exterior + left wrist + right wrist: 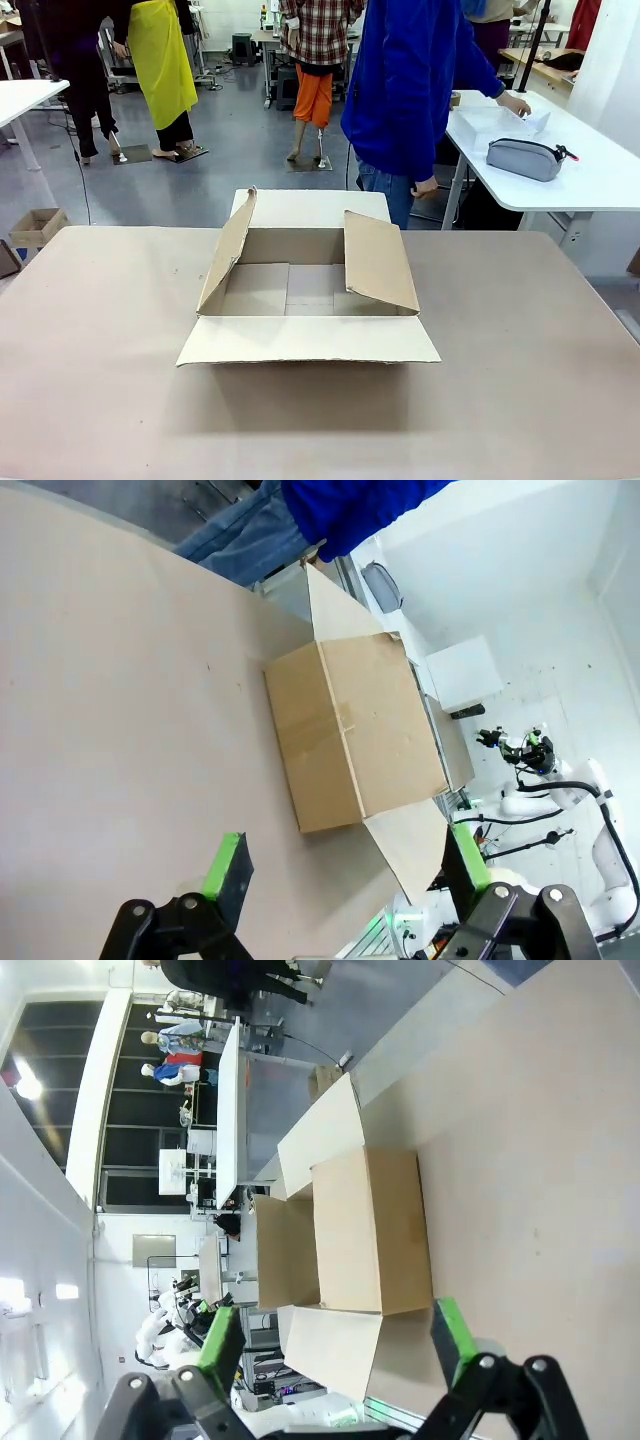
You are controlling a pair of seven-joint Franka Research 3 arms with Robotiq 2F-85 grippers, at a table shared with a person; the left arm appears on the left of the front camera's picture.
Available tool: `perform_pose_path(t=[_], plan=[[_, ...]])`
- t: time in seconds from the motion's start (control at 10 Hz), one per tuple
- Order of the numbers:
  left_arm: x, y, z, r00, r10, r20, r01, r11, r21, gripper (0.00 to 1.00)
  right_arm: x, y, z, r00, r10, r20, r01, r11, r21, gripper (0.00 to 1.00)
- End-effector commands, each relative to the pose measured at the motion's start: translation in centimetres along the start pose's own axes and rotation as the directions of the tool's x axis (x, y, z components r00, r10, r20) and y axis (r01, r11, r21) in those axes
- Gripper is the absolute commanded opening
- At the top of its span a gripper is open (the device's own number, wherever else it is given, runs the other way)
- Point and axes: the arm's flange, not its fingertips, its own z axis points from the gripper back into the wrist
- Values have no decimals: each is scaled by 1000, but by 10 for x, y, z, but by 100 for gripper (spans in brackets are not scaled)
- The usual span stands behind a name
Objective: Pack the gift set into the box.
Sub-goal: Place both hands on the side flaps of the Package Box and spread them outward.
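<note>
The box (310, 290) is a brown cardboard carton standing open in the middle of the table, flaps spread and nothing inside. From the gift set, a grey pouch (525, 158) lies on a white side table (600, 180) at the far right, beside a white basket (492, 124). A person in a blue jacket (410, 80) has a hand (515, 103) at the basket. My left gripper (345, 865) is open and well short of the box (355, 730). On the other side my right gripper (336, 1345) is open too, also apart from the box (345, 1240).
The brown table (100, 350) has free room around the carton. The pale back flap of the box is spread open. Further back stand other white tables, people, and a small carton (35, 227) on the floor at left.
</note>
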Motion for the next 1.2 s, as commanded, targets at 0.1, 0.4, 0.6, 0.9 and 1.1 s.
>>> perform_pose_path(t=[0.1, 0.4, 0.6, 0.9, 1.1], plan=[[5, -24, -17, 998, -35, -48, 39, 994, 101, 100, -14, 39, -35, 994, 104, -24, -107, 970, -216, 100], [10, -120, -114, 940, -123, -318, 219, 932, 287, 100, -62, 111, -136, 885, 430, -177, -465, 826, -318, 100], [14, -166, -185, 860, -161, -485, 347, 881, 322, 100, -113, 126, -206, 697, 639, -326, -708, 686, -167, 100], [3, -205, -269, 842, -134, -522, 412, 786, 462, 100, -147, 113, -271, 361, 848, -388, -890, 438, 129, 100], [-20, -228, -317, 815, -133, -564, 466, 729, 501, 100, -135, 97, -289, 359, 887, -292, -874, 429, 230, 100]])
